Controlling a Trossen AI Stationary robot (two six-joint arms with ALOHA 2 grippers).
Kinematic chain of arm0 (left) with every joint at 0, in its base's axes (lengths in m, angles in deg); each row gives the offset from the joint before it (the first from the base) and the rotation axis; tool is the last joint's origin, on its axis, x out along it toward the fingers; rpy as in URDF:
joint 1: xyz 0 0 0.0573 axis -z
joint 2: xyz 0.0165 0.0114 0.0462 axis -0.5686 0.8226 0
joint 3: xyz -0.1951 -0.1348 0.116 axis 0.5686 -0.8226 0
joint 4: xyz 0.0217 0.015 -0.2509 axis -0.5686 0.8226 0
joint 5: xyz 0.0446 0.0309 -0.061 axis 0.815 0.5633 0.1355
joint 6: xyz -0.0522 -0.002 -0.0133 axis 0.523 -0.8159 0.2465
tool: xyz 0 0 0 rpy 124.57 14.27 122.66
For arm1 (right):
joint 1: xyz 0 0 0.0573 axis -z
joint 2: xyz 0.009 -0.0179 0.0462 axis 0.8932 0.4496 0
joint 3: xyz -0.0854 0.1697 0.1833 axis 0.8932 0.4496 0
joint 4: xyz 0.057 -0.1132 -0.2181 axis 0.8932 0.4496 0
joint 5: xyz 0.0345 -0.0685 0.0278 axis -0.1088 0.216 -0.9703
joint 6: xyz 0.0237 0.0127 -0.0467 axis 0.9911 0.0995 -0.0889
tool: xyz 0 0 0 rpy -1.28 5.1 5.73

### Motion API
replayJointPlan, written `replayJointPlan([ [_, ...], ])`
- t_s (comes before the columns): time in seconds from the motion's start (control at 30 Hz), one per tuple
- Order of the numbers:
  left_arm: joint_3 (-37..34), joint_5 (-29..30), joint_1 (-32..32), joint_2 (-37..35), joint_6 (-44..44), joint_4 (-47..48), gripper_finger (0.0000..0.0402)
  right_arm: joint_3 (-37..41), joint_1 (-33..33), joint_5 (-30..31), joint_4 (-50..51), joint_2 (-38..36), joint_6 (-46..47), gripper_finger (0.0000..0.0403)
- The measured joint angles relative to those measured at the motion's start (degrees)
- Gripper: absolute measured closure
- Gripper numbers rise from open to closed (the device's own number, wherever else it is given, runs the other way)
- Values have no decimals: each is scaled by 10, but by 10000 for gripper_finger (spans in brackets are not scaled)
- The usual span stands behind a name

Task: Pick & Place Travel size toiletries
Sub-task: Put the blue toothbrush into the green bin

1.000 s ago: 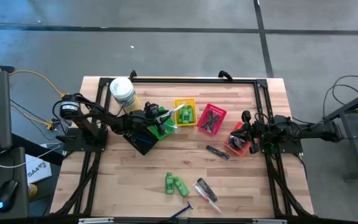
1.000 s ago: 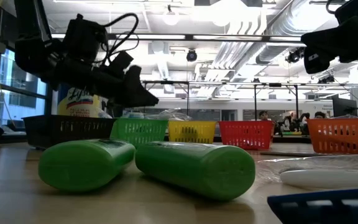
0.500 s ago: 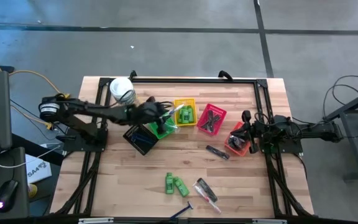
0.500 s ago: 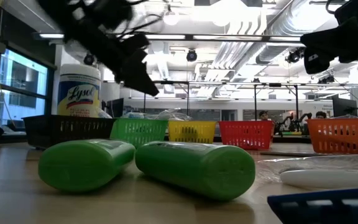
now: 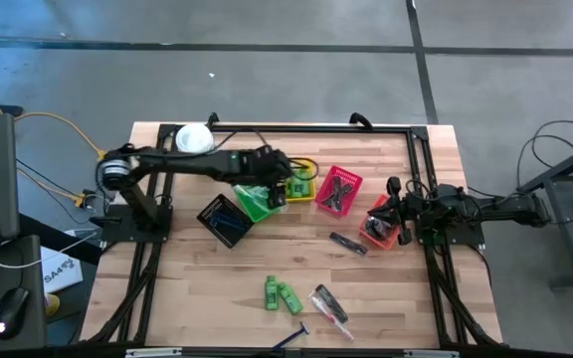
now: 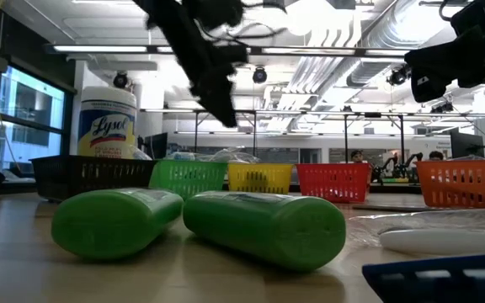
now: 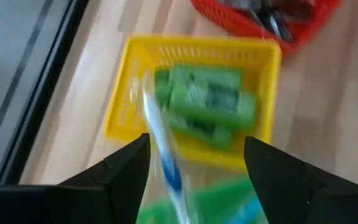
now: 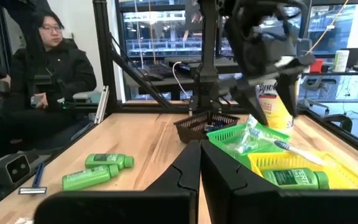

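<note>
Left gripper [image 5: 288,185] moved over yellow basket [image 5: 306,191], jaws now apart, empty.

L gripper [image 7: 194,171] jaws spread wide, nothing between them touching. Below: yellow plastic mesh basket [image 7: 120,106] on wood bench [image 7: 328,112], w/ bright green mini bottles [image 7: 207,102] inside. Clear-wrapped blue-and-white toothbrush [image 7: 160,146] lies across basket's near rim. Red mesh basket [image 7: 303,28] just beyond.

Basket row [image 5: 338,189] walls back, bare wood [image 5: 187,288] front-left
</note>
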Motion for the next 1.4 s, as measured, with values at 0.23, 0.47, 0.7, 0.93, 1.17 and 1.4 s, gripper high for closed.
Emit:
replayJointPlan([
  [0.23, 47, 0, -16, 63, -26, 15, 143, 0, 0, 0, 3, 2, 1, 398],
  [0.47, 53, -46, -50, 77, -24, 20, 142, 0, 0, 1, -6, 6, -1, 398],
  [0.7, 51, -56, -55, 96, -26, 36, 142, 0, 0, 1, -2, 6, -1, 398],
  [0.93, 52, -40, -59, 106, -28, 28, 142, 0, 0, 0, -3, 6, -1, 398],
  [1.17, 52, -25, -63, 110, -28, 29, 147, 0, 0, 0, -2, 6, -1, 398],
  [1.4, 52, -17, -63, 111, -37, 38, 206, 0, 0, 0, -2, 6, -1, 398],
])
